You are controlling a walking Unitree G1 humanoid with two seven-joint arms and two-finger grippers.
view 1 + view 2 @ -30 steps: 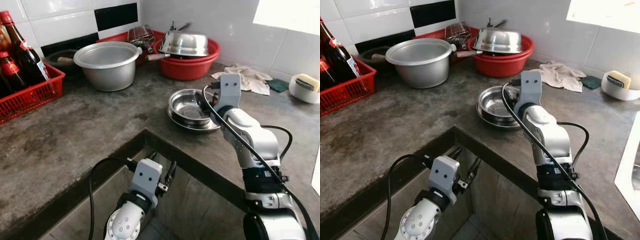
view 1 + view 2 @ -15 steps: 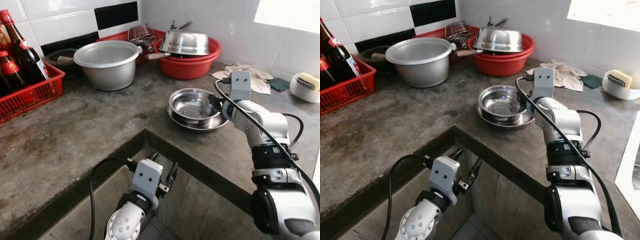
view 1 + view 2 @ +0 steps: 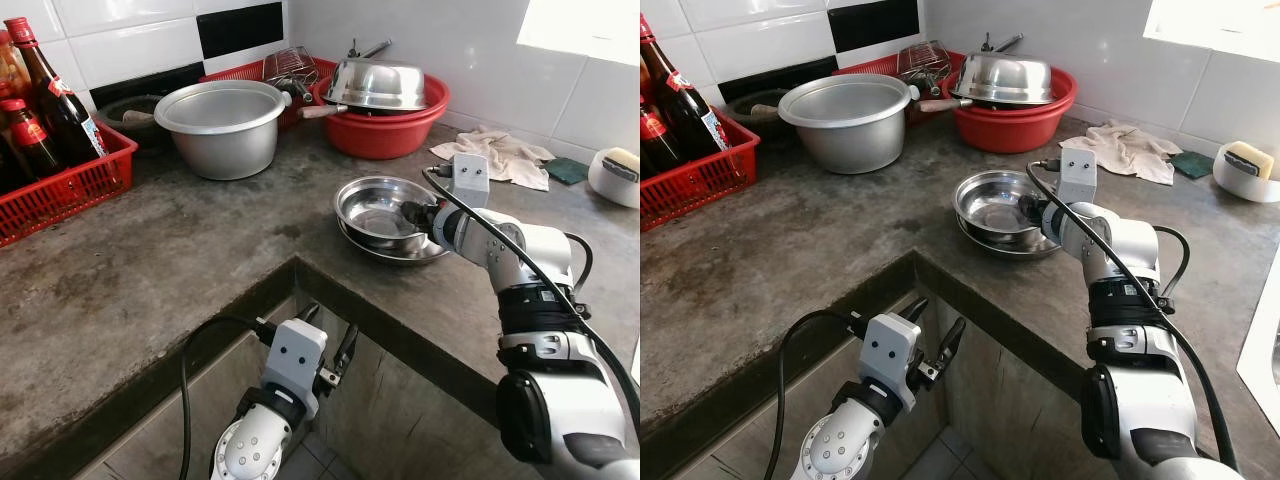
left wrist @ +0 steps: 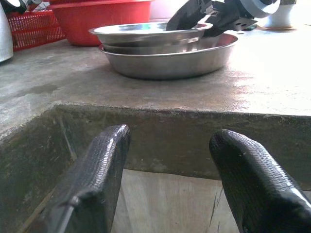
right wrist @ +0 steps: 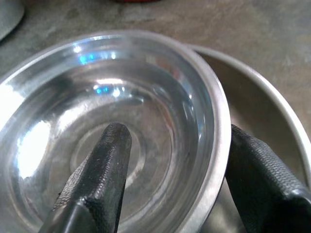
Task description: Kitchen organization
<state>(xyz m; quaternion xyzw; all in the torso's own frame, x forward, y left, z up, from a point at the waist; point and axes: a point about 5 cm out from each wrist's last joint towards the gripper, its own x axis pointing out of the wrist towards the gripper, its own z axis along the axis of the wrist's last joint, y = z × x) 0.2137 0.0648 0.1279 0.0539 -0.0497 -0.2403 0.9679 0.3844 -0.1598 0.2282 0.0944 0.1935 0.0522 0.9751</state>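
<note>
A: What was seen to have changed in the left eye view?

B: The right gripper point(image 3: 418, 214), which a second before had been held over the stacked steel bowls point(image 3: 385, 212), was brought down to the near rim. This was judged to be the approach to a grasp, with nothing lifted yet. The left gripper point(image 3: 328, 352) was left hanging below the counter edge point(image 3: 290, 268), in front of the bowls.

A: And the right eye view?

B: Beyond the bowls a red basin point(image 3: 1012, 125) and a large aluminium pot point(image 3: 849, 120) were seen against the tiled wall, and a rag point(image 3: 1128, 150) lay to one side of them on the grey concrete counter.

A: The left wrist view?

B: The left fingers point(image 4: 92, 182) were spread apart, with nothing between them.

A: The right wrist view?

B: The upper bowl's rim point(image 5: 219, 141) was straddled by the parted fingers point(image 5: 99, 179), one inside, one outside, not yet closed on it.
</note>
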